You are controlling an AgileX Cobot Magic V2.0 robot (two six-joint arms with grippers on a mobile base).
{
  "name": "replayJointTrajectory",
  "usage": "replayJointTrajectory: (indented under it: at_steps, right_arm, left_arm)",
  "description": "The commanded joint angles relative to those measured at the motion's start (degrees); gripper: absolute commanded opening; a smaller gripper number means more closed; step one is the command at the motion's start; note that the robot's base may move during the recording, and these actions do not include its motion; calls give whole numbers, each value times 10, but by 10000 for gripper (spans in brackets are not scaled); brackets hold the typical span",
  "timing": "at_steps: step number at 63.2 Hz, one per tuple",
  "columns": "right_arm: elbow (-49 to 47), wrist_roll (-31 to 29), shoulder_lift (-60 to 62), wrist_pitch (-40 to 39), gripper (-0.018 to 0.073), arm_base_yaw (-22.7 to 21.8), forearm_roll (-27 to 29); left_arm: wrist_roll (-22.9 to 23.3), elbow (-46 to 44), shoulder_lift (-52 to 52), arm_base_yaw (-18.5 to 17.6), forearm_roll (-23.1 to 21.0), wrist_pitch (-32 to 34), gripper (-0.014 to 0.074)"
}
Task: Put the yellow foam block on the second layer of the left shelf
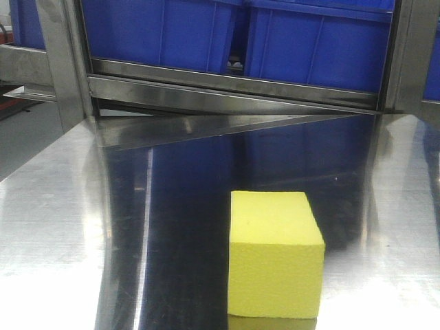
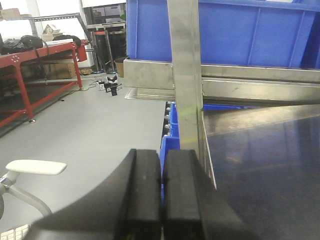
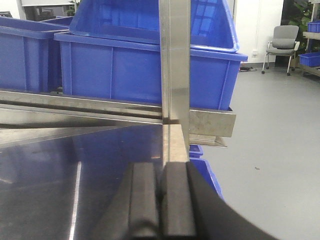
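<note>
Both level, empty: left gripper (image 2: 161, 161) clamped closed, right gripper (image 3: 161, 173) likewise.

My left gripper (image 2: 161, 167) is closed. Its two black fingers (image 2: 142, 195) press flat against each other, with only a thin seam showing between them and nothing held. It points straight ahead from the wrist. My right gripper (image 3: 161, 175) is posed the same way: both dark fingers (image 3: 177, 205) are together, tips meeting, empty, aimed forward. Behind the fingers, each gripper's dark body widens back toward its wrist.
</note>
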State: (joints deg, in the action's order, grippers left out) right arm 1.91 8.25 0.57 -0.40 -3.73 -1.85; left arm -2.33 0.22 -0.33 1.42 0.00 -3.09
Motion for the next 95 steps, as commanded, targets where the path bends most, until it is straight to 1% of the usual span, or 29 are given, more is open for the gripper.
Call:
replayJointTrajectory:
  at_steps: [1,42,51,57,61,64,66,71,79,89,92,95]
  right_arm:
    - [-14,-3,11,-53,61,0,0]
    - [-17,-3,11,-47,61,1,0]
    - [-41,-3,10,-5,61,1,0]
    - [-82,-4,-7,63,61,4,-3]
    - [-112,-7,-25,101,61,10,-24]
    - [-133,-7,-43,131,61,19,-44]
    - [-143,-7,-57,138,61,27,-48]
    - [-162,-6,-87,133,61,51,-48]
    - [-180,-6,-136,117,61,102,-48]
    - [-209,-6,-203,127,64,162,-48]
    - [-218,-6,-223,129,82,178,-48]
    - [-228,-6,-250,131,130,194,-48]
  left_arm:
    - [2,16,-12,0,-3,47,124]
    - [2,16,-12,0,-3,47,124]
    - [2,16,-12,0,-3,47,124]
    - [2,16,-12,0,-3,47,124]
    - [2,16,-12,0,-3,47,124]
    - [2,16,-12,0,-3,47,124]
    - [2,16,-12,0,-3,47,124]
    - [2,16,-12,0,-3,47,124]
    - [2,16,-12,0,-3,47,124]
    - [2,16,-12,0,-3,47,124]
    - [2,16,-12,0,-3,47,124]
    - [2,16,-12,0,-3,47,124]
